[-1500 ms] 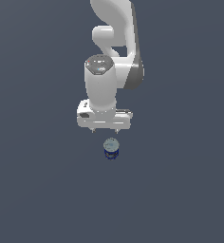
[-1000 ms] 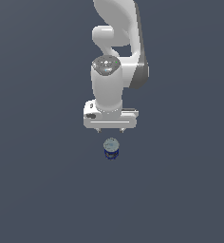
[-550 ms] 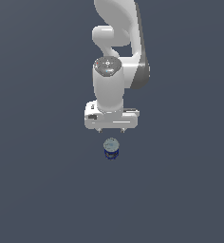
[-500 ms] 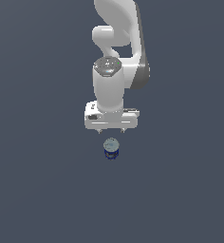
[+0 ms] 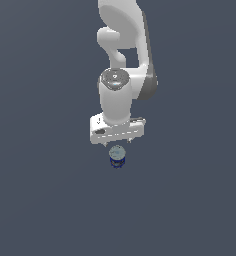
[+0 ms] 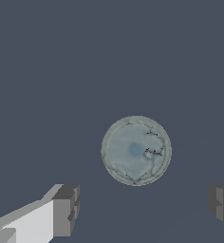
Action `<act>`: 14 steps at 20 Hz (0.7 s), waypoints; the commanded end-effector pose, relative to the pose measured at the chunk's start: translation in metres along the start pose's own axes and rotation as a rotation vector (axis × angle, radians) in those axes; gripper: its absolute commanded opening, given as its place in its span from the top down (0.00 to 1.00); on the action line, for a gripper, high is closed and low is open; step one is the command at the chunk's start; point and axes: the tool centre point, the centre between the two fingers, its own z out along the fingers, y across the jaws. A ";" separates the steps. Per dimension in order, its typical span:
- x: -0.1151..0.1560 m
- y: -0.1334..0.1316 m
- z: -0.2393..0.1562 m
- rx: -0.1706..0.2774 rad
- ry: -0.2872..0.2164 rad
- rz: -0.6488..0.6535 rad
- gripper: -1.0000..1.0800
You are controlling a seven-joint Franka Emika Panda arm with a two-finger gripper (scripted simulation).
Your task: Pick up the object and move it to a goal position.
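On the exterior view's left the worktop [image 5: 45,190] is bare; at centre the can [image 5: 117,156] stands upright on it, just below the gripper [image 5: 118,142]. Your fingers [image 6: 65,210] are spread wide, holding nothing, and the wrist view shows the can's silvery top [image 6: 136,150] lying between them but set forward of their line. Bring that top onto the line between the pads first, then come straight down and close on the blue wall, so neither pad tips it.
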 end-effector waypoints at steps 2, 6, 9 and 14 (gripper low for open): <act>0.005 0.001 0.009 -0.006 -0.003 -0.091 0.04; 0.011 0.003 0.018 -0.011 -0.005 -0.180 0.04; 0.013 0.003 0.023 -0.013 -0.006 -0.230 0.04; 0.016 0.004 0.028 -0.015 -0.008 -0.281 0.04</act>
